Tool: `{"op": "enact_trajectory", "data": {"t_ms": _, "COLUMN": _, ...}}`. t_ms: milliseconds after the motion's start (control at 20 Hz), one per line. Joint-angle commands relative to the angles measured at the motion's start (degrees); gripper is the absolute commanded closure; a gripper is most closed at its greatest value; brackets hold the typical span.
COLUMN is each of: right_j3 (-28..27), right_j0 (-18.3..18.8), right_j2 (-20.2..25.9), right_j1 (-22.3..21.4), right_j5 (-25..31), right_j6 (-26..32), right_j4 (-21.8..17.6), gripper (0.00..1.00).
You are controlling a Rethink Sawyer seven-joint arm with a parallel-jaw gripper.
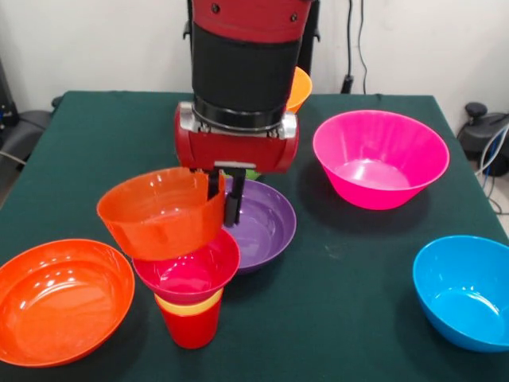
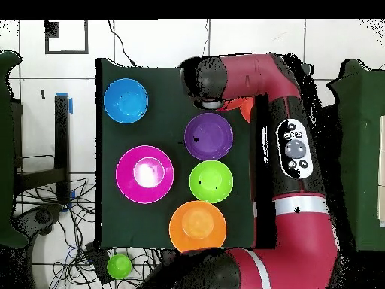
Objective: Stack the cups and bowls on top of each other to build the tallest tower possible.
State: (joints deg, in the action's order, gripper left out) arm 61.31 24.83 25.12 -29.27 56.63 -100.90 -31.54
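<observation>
Right now the gripper (image 1: 223, 199) pinches the rim of an orange-red bowl (image 1: 163, 212), 1 finger inside the wall and 1 outside, holding it tilted just above the tower (image 1: 189, 294). That tower stands at the tabletop's (image 1: 350, 263) near edge: a red cup (image 1: 191, 327) as base, a yellow cup (image 1: 189, 305) nested in it with only its rim showing, and a crimson-pink bowl (image 1: 188, 273) seated on top. These vessels look like thin, glossy plastic: light, stiff and slippery, so a rim pinch suits them, though the stack's narrow base would likely tip under a sideways nudge. Loose bowls lie around: purple (image 1: 266, 223), magenta-pink (image 1: 380, 157), blue (image 1: 464, 290), and a wide orange one (image 1: 60, 298).
</observation>
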Motion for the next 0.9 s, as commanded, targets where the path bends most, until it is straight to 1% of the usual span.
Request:
{"op": "enact_trajectory", "data": {"t_ms": 50, "right_j3": -4.6, "right_j0": -0.8, "right_j2": 4.3, "right_j1": 3.7, "right_j5": 6.9, "right_j6": 22.6, "right_j4": -3.7, "gripper": 1.0}}
{"op": "enact_trajectory", "data": {"t_ms": 150, "right_j3": -5.5, "right_j0": -0.9, "right_j2": 4.5, "right_j1": 3.9, "right_j5": 7.8, "right_j6": 24.1, "right_j4": -3.8, "gripper": 1.0}}
{"op": "enact_trajectory", "data": {"t_ms": 400, "right_j3": -4.2, "right_j0": -1.2, "right_j2": 3.8, "right_j1": 2.9, "right_j5": 8.2, "right_j6": 23.2, "right_j4": -3.1, "gripper": 1.0}}
{"op": "enact_trajectory", "data": {"t_ms": 450, "right_j3": -5.5, "right_j0": -1.6, "right_j2": 3.9, "right_j1": 3.2, "right_j5": 9.4, "right_j6": 23.3, "right_j4": -3.0, "gripper": 1.0}}
{"op": "enact_trajectory", "data": {"t_ms": 500, "right_j3": -5.5, "right_j0": -1.8, "right_j2": 3.7, "right_j1": 3.1, "right_j5": 9.5, "right_j6": 23.1, "right_j4": -3.0, "gripper": 1.0}}
{"op": "enact_trajectory", "data": {"t_ms": 550, "right_j3": -7.3, "right_j0": -2.4, "right_j2": 4.0, "right_j1": 3.7, "right_j5": 10.8, "right_j6": 23.7, "right_j4": -3.1, "gripper": 1.0}}
{"op": "enact_trajectory", "data": {"t_ms": 700, "right_j3": -7.3, "right_j0": -2.4, "right_j2": 3.4, "right_j1": 3.2, "right_j5": 10.8, "right_j6": 22.7, "right_j4": -2.8, "gripper": 1.0}}
{"op": "enact_trajectory", "data": {"t_ms": 900, "right_j3": -8.2, "right_j0": -3.0, "right_j2": 3.1, "right_j1": 3.0, "right_j5": 12.2, "right_j6": 22.3, "right_j4": -3.0, "gripper": 1.0}}
